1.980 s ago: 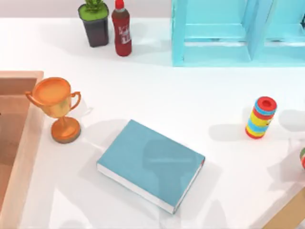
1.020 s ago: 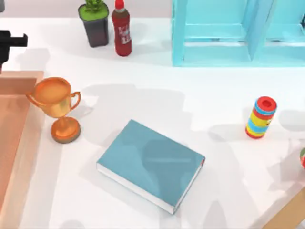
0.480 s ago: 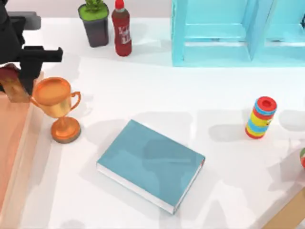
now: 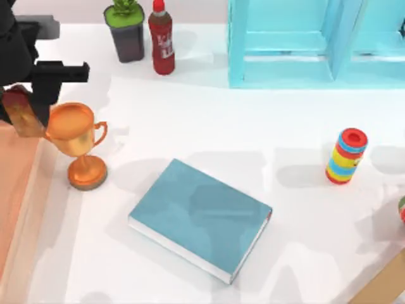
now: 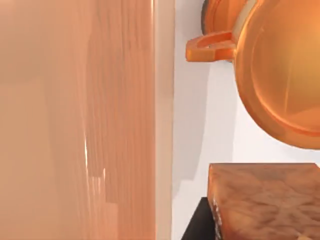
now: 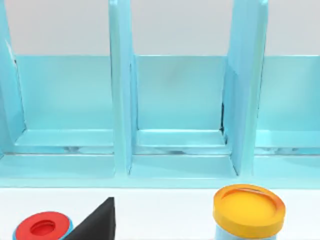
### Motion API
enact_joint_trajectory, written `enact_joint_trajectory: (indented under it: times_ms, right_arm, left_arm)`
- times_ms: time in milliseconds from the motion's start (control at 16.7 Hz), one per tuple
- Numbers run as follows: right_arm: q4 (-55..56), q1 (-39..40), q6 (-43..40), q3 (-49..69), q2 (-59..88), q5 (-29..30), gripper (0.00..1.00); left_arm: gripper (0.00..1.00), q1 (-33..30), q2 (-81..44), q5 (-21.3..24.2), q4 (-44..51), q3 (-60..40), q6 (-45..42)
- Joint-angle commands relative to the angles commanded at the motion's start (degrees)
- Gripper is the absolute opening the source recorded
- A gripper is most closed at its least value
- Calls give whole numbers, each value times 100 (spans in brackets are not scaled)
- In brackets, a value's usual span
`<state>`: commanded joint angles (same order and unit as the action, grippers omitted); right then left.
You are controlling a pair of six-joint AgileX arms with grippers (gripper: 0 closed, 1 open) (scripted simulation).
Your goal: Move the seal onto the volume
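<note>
My left gripper point(image 4: 26, 106) is shut on the seal point(image 4: 19, 115), a small reddish-brown block with a tan lower part. It hangs at the table's left edge, right beside the orange trophy's point(image 4: 74, 134) cup. In the left wrist view the seal point(image 5: 265, 200) is close up, with the trophy point(image 5: 282, 75) just past it. The volume point(image 4: 201, 218), a flat teal book with white page edges, lies at the table's centre front, well to the right of the seal. A black part of my right gripper point(image 6: 97, 222) faces the turquoise shelf point(image 6: 175, 115).
A wooden tray point(image 4: 14, 190) runs along the left edge. At the back stand a potted plant point(image 4: 126, 30), a red bottle point(image 4: 161, 39) and the turquoise shelf point(image 4: 316, 44). A rainbow-striped cylinder point(image 4: 346, 156) stands at the right. A yellow-lidded jar point(image 6: 248, 206) sits before the shelf.
My left arm has come in from the left edge holding the seal and has moved rightward, up against the trophy. The book and the other objects have not moved.
</note>
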<state>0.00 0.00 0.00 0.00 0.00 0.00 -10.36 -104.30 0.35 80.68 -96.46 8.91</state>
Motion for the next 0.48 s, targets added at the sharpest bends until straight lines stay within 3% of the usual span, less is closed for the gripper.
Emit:
enact_joint_trajectory:
  times_ms: [180, 480]
  right_arm:
    - [0, 0, 0, 0, 0, 0, 100]
    - [0, 0, 0, 0, 0, 0, 100]
  left_arm:
    - [0, -559, -33, 193, -360, -127, 496]
    - [0, -2140, -539, 296, -1132, 8, 2136]
